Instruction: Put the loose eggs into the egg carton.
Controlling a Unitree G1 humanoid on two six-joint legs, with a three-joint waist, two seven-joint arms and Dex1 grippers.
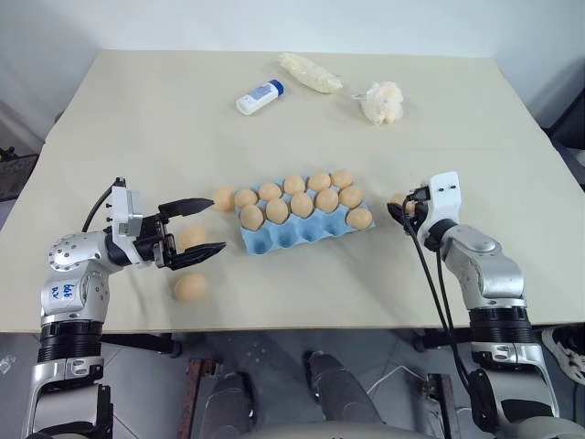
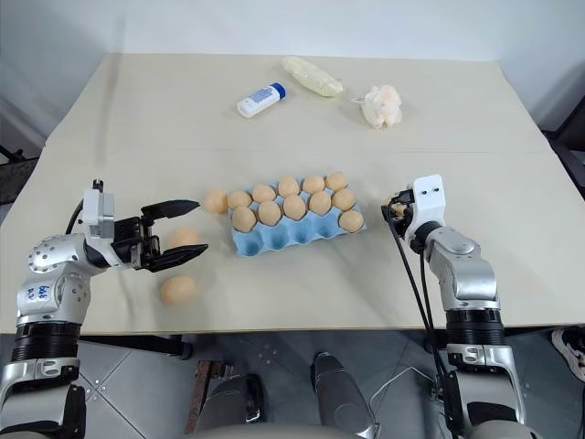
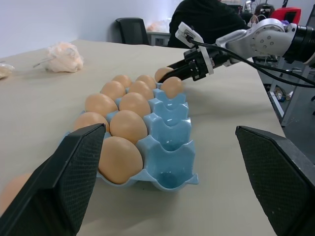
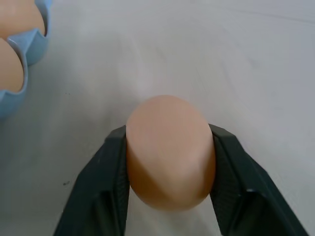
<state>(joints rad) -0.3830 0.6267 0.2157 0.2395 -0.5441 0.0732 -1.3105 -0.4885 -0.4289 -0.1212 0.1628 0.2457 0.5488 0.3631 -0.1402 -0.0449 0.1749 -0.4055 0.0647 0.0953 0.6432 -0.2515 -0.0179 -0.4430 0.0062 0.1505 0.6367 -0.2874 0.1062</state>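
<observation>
From the head views, the right end effector (image 1: 403, 209) sits just to the right of the light blue moulded pulp egg carton (image 1: 302, 230), its two black fingers pinched on a small tan-brown egg (image 1: 398, 201) low at the counter (image 1: 137, 110). The left end effector (image 1: 196, 228) hangs spread wide and holds nothing, pointing toward the carton's left end; three loose tan-brown eggs lie around it, one beyond its far finger (image 1: 223, 198), one between the fingers (image 1: 191, 238), one nearer the counter edge (image 1: 190, 287).

The left wrist view looks down the carton: the two far rows are full, while the near row has one egg at the far end and empty cups (four, by my count).

In the right wrist view the egg is squeezed between both pads (image 4: 106, 187), apparently resting on the counter.

So the step looks like the grasp; next comes a lift and a carry left to an empty near-row cup.
</observation>
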